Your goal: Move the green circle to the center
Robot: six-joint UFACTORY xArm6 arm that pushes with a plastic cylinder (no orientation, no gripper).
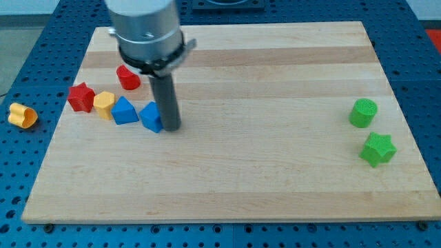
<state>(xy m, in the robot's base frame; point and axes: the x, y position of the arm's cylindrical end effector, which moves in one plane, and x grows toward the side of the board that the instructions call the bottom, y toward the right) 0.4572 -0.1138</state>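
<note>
The green circle (363, 112) is a short green cylinder near the board's right edge. A green star (377, 149) lies just below it. My tip (171, 128) is far to the view's left of the green circle, touching or almost touching the right side of a blue block (151, 116). The rod rises from the tip to the arm's grey housing (146, 31) at the view's top.
A blue triangle-like block (125, 110), a yellow block (104, 105), a red star (81, 97) and a red block (128, 77) cluster at the left. An orange-yellow piece (22, 115) lies off the wooden board (275, 172) on the blue pegboard.
</note>
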